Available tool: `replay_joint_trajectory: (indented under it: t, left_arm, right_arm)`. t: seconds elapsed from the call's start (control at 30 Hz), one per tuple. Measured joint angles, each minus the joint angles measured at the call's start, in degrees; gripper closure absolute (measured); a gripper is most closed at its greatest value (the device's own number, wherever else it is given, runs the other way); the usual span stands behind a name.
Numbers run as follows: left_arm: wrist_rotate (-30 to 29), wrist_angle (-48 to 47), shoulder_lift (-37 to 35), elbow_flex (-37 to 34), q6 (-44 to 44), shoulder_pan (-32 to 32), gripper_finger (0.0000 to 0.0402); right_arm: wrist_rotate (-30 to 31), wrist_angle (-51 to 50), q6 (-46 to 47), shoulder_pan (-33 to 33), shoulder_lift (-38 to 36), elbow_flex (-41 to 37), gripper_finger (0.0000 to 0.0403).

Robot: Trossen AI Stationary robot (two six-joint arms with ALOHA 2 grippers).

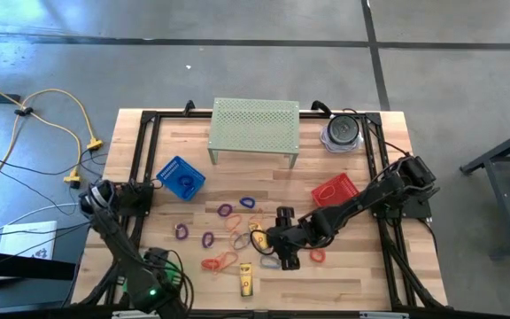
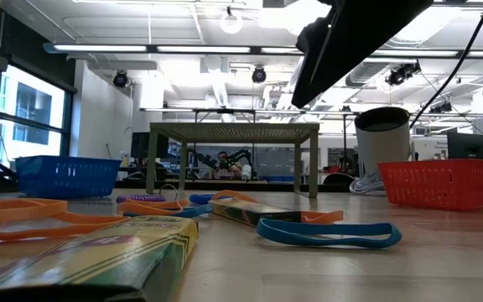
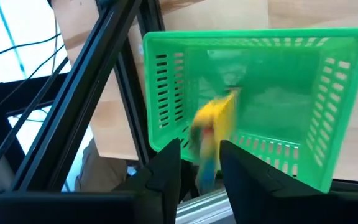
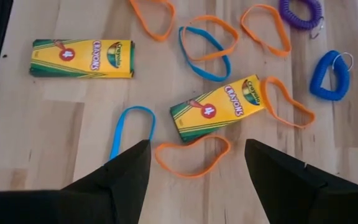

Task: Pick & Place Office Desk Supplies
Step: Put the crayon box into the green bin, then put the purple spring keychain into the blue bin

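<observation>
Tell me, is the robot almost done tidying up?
Not nearly. The left claw is dropping a blurred yellow box into the green basket. The open right claw hovers over a crayon box. Another crayon box and many bands wait on the table.

A bright green plastic mesh basket (image 3: pixel 253 106) with slotted walls fills most of the left wrist view, its open side facing the camera. It sits on the pale wooden tabletop (image 3: pixel 114 118), close to the table's edge, where black metal frame bars (image 3: pixel 98 81) cross diagonally. A blurred yellow rectangular box (image 3: pixel 213 124), with a touch of blue and red on it, hangs tilted in front of the basket's opening, just beyond the tips of the left gripper (image 3: pixel 201 163). The two dark fingers (image 3: pixel 166 171) stand slightly apart, and whether they touch the box cannot be told.
</observation>
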Motion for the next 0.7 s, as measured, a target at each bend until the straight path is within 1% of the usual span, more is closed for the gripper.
replay_joint_trajectory:
  t: [0.17, 0.37, 0.6, 0.7]
  left_arm:
    - [-0.47, 0.0, 0.0, 0.0, 1.42, 0.01, 0.0283]
    - [-1.18, 0.0, 0.0, 0.0, 3.06, 0.26, 0.0281]
    - [-1.24, 0.0, 0.0, 0.0, 9.21, 1.69, 0.0281]
    - [-3.38, 0.0, 0.0, 0.0, 12.38, 2.41, 0.0281]
  right_arm:
    - [-0.01, 0.78, 0.05, -0.01, 0.0, 0.0, 0.0154]
    - [0.01, 0.78, 0.15, -0.01, 0.0, 0.0, 0.0154]
    - [0.01, 0.78, 0.15, -0.01, 0.0, 0.0, 0.0154]
    - [0.01, 0.78, 0.15, -0.01, 0.0, 0.0, 0.0154]
